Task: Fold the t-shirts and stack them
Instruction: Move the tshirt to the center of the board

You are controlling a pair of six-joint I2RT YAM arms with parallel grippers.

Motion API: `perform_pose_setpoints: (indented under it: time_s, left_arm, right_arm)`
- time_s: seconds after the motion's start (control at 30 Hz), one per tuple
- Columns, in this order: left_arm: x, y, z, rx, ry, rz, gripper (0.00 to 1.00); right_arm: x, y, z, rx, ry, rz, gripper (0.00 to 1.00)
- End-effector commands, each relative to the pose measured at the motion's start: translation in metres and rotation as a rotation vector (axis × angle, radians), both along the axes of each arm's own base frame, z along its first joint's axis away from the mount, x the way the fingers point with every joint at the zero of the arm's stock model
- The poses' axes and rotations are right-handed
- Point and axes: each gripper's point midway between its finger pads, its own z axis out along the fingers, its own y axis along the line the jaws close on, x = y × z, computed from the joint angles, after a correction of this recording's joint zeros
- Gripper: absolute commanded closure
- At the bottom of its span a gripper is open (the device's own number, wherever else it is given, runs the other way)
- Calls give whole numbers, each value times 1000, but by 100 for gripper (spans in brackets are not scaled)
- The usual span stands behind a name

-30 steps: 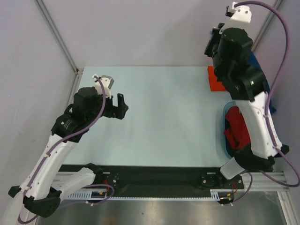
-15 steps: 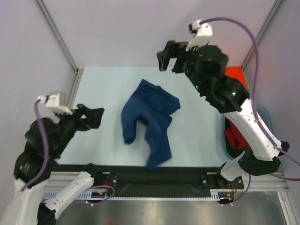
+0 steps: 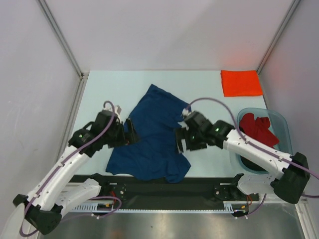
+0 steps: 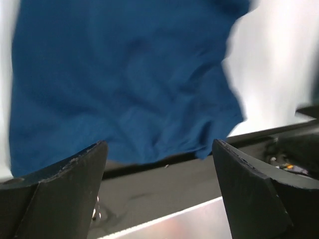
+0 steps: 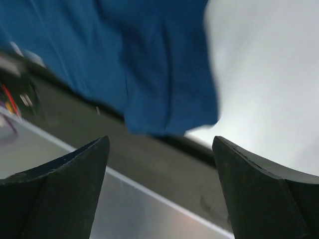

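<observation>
A navy blue t-shirt [image 3: 154, 134] lies crumpled but spread out in the middle of the pale table [image 3: 209, 99], its near hem over the black front rail. My left gripper [image 3: 130, 133] stands open at the shirt's left edge. My right gripper [image 3: 180, 141] stands open at its right edge. In the left wrist view the blue t-shirt [image 4: 124, 79] fills the area beyond my open left gripper [image 4: 159, 144]. In the right wrist view the shirt's hem corner [image 5: 159, 84] lies beyond my open right gripper [image 5: 160, 140]. Nothing sits between either pair of fingers.
A folded orange t-shirt [image 3: 241, 82] lies at the table's far right corner. A clear bluish tub [image 3: 280, 120] at the right edge holds a red t-shirt [image 3: 259, 130]. The black rail [image 3: 209, 185] and a metal strip run along the near edge.
The right arm swung from high at the far right, let the blue shirt fall on the table, and came down low. The left arm moved in. The shirt now lies flatter.
</observation>
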Motion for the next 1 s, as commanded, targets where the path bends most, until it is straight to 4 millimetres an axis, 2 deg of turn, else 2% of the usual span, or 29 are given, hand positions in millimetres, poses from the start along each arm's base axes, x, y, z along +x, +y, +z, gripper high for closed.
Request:
perform_pose_setpoints:
  time_s: [0.0, 0.03, 0.1, 0.13, 0.17, 0.23, 0.37, 0.4, 0.53, 0.57, 0.6, 0.63, 0.73, 0.77, 0.83, 0.87, 0.93, 0.97]
  left_arm:
    - [-18, 8, -30, -49, 98, 135, 8]
    - [-17, 15, -40, -35, 112, 200, 8]
    - [-23, 24, -58, -8, 144, 259, 9]
    - [-21, 33, -64, 5, 146, 338, 10]
    - [-23, 37, -68, 0, 156, 375, 11]
    - [-25, 42, -85, -22, 197, 428, 12]
    - [-25, 31, -102, -96, 247, 382, 15]
    - [-21, 29, -104, -88, 244, 361, 16]
    - [-27, 29, -114, 23, 257, 242, 14]
    - [-27, 26, -111, 38, 242, 211, 14]
    - [-18, 27, -103, 81, 182, 196, 14]
    - [-25, 12, -100, 118, 163, 105, 14]
    - [-30, -15, -87, 220, 78, -31, 14]
    - [-33, -21, -96, 277, 105, -62, 15]
    - [-40, -41, -98, 316, 85, -149, 21]
    - [-42, -48, -105, 347, 89, -178, 21]
    - [-46, -59, -114, 378, 73, -224, 21]
    - [-47, -62, -125, 405, 98, -235, 20]
  right_arm:
    - [-50, 31, -19, 130, 137, 78, 8]
    - [-66, 39, -25, 124, 141, 125, 7]
    - [-76, 50, -29, 123, 118, 166, 7]
    - [-80, 53, -37, 79, 106, 184, 7]
    - [-81, 56, -34, 65, 100, 190, 8]
    - [-82, 60, -50, -3, 105, 203, 12]
    - [-78, 53, -71, -114, 134, 140, 17]
    - [-77, 49, -76, -132, 136, 127, 17]
    - [-79, 41, -94, -158, 150, 102, 16]
    - [-80, 38, -96, -166, 151, 95, 16]
    - [-80, 34, -100, -183, 156, 83, 16]
    - [-75, 27, -101, -212, 135, 60, 15]
    - [-71, 7, -102, -228, 140, -8, 14]
    - [-71, 3, -104, -217, 150, -26, 15]
    - [-64, -1, -98, -152, 165, -73, 17]
    - [-64, -8, -103, -151, 180, -88, 19]
    - [-57, -10, -99, -92, 177, -118, 21]
    - [-60, -12, -102, -71, 198, -119, 22]
